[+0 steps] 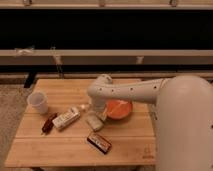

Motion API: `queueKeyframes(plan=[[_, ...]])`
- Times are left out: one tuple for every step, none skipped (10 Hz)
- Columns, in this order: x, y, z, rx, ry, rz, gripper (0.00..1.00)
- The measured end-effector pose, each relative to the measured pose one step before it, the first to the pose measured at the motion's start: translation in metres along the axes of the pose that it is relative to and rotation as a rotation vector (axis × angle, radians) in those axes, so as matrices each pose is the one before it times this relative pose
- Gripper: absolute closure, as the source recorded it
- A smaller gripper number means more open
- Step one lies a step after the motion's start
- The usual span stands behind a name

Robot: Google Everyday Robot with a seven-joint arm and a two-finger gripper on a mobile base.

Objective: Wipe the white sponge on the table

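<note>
The white sponge (93,122) is a small off-white block lying on the light wooden table (60,147), just left of the orange bowl (119,109). My gripper (98,114) reaches down from the arm's elbow and sits right over the sponge, at its far right end, seemingly touching it. The gripper's tip is hidden behind the wrist and the sponge.
A white cup (38,102) stands at the left. A long white printed packet (66,118) and a small dark red item (48,123) lie left of the sponge. A dark bar with light lettering (99,142) lies near the front edge. My arm spans the table's right side.
</note>
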Motion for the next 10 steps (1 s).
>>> queueKeyframes(plan=[[0.00398,-0.00195,0.0025,0.001,0.01877,-0.01457,0.29],[0.00331,-0.00079,0.00263,-0.00102,0.01472,-0.01051,0.29],[0.00445,-0.00024,0.00264,-0.00167,0.01455,-0.00684,0.29],[0.00472,0.0012,0.00377,-0.00203,0.0091,0.0003,0.29],[0.00366,0.00115,0.00197,-0.0003,0.0077,0.00043,0.29],[0.00117,0.00034,0.00226,-0.00216,0.00545,-0.01251,0.29],[-0.00178,-0.00209,0.00111,-0.00125,0.0005,-0.0147,0.29],[-0.00372,-0.00374,0.00141,-0.00026,-0.00315,-0.01932,0.29],[-0.00308,-0.00471,0.00014,0.00227,-0.0022,-0.0188,0.29],[-0.00331,-0.00369,0.00005,0.00119,-0.00501,-0.01968,0.29]])
